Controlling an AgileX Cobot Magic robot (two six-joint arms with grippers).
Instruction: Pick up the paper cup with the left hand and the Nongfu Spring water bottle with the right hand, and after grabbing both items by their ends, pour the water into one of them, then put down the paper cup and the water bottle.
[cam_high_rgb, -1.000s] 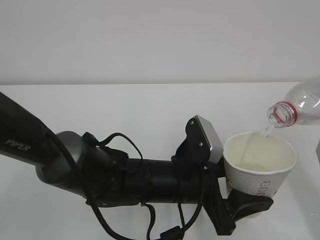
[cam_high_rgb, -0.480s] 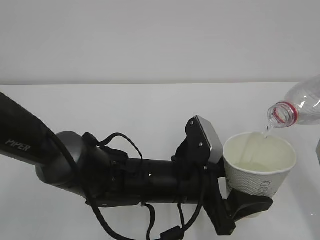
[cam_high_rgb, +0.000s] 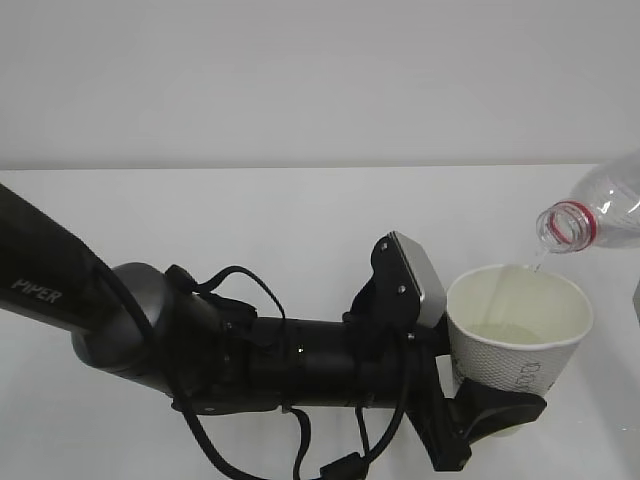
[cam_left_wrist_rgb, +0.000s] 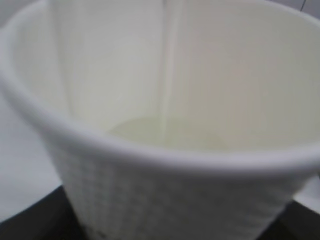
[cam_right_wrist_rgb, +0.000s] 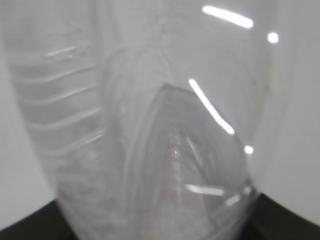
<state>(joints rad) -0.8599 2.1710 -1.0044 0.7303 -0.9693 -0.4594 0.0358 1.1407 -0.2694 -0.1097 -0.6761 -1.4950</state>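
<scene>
The white paper cup (cam_high_rgb: 520, 345) is held upright above the table, my left gripper (cam_high_rgb: 497, 412) shut on its lower end. Its rim and ribbed wall fill the left wrist view (cam_left_wrist_rgb: 165, 165). The Nongfu Spring water bottle (cam_high_rgb: 605, 205) is tipped mouth-down at the right edge, its red neck ring just above the cup's far rim. A thin stream of water (cam_high_rgb: 535, 262) runs into the cup, and a shallow pale pool (cam_left_wrist_rgb: 165, 135) covers the bottom. The clear bottle body (cam_right_wrist_rgb: 150, 125) fills the right wrist view, with the right gripper's black fingers (cam_right_wrist_rgb: 25, 230) shut on it at the lower corners.
The black left arm marked PIPER (cam_high_rgb: 200, 350) with loose cables spans the lower left of the exterior view. The white tabletop (cam_high_rgb: 300, 220) runs back to a plain grey wall. A small dark object (cam_high_rgb: 636, 300) shows at the right edge.
Water keeps running from the bottle into the cup. The bottle's mouth has lifted very slightly. Cup and left arm have not moved.
</scene>
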